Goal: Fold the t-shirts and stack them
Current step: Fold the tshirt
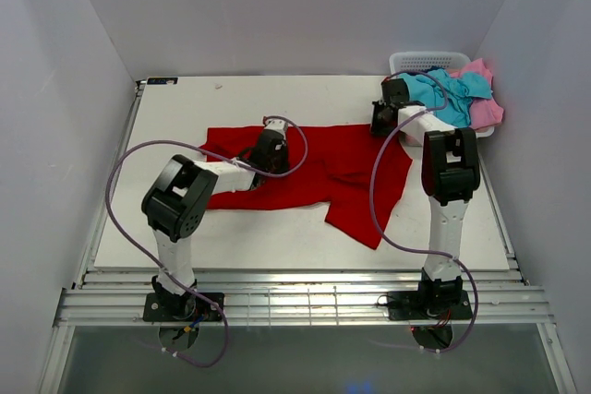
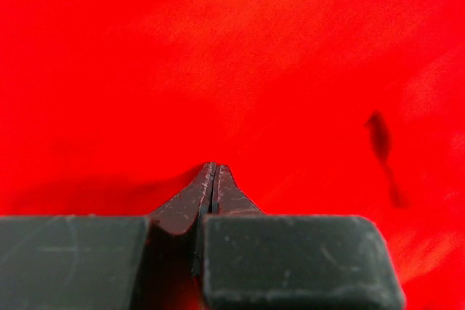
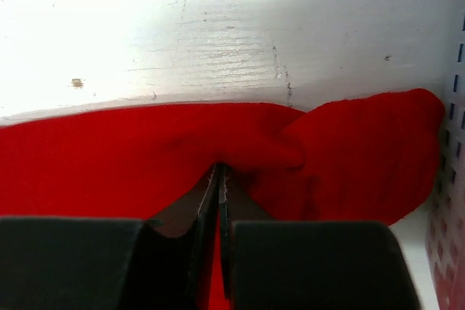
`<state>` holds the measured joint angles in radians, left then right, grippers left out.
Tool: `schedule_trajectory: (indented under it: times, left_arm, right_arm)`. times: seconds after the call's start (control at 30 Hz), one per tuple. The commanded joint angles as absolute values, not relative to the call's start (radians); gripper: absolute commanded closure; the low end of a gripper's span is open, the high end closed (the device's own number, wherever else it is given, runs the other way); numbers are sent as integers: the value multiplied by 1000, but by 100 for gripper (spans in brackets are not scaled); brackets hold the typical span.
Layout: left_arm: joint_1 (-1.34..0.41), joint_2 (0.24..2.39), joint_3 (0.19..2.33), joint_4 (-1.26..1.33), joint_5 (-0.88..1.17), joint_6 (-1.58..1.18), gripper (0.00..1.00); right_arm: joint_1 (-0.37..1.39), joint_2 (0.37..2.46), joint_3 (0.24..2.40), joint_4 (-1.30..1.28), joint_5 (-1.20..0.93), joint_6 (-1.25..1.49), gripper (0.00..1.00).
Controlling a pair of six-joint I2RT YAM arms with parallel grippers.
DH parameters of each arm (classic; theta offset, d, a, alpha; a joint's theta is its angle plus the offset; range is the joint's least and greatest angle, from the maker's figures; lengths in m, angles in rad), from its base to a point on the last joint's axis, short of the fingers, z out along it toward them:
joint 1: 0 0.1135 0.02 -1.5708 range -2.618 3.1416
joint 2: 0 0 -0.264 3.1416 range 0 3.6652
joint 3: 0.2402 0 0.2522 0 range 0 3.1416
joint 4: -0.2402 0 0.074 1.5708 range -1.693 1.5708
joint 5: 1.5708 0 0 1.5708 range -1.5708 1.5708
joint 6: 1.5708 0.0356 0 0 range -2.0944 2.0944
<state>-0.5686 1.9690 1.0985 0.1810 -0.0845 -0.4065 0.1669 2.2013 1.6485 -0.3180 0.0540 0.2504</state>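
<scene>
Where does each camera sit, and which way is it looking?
Top external: fixed above and behind the robot, looking down at the table, red t-shirt and basket; left arm and right arm show whole.
Left wrist: on the left wrist, facing straight into red cloth; only the shut left gripper shows.
Right wrist: on the right wrist, facing the shirt's edge and bare table beyond; only the shut right gripper shows.
Shared: all see the red t-shirt; top and right wrist both catch the basket.

1 fixed view down from high behind, 2 wrist views close on the shared red t-shirt [image 1: 342, 168]
</scene>
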Motion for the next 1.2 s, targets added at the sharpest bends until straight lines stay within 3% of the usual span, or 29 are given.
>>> schedule_trajectory:
  times: [0.0, 0.1, 0.23, 0.47, 0.53, 0.6, 0.67, 0.77, 1.17]
  left_arm:
    - [-558, 1821, 999, 123, -186, -414, 97]
    - [-552, 1671, 943, 147, -235, -422, 97]
    - [-500, 1569, 1023, 101, -279, -388, 95]
    - [-237, 1621, 1097, 84, -175, -403, 96]
    - [-195, 1676, 1103, 78, -117, -413, 95]
    - [-161, 1709, 1115, 68, -98, -405, 90]
    - [-156, 1747, 1129, 40, -133, -393, 70]
    - [-156, 1759, 1134, 5, -173, -370, 55]
    - [-158, 1758, 1132, -23, -233, -354, 55]
  right_arm:
    - [132, 2240, 1654, -407, 100, 209, 92]
    - [132, 2214, 1645, -374, 51, 189, 92]
    - [133, 2111, 1574, -241, -54, 138, 83]
    - [147, 1912, 1503, -144, -173, 115, 75]
    - [166, 1888, 1476, -141, -213, 117, 64]
    - [186, 1856, 1448, -132, -236, 115, 57]
    - [225, 1829, 1399, -104, -239, 114, 49]
    - [285, 1821, 1364, -81, -233, 114, 48]
    - [422, 1893, 1353, -98, -201, 101, 48]
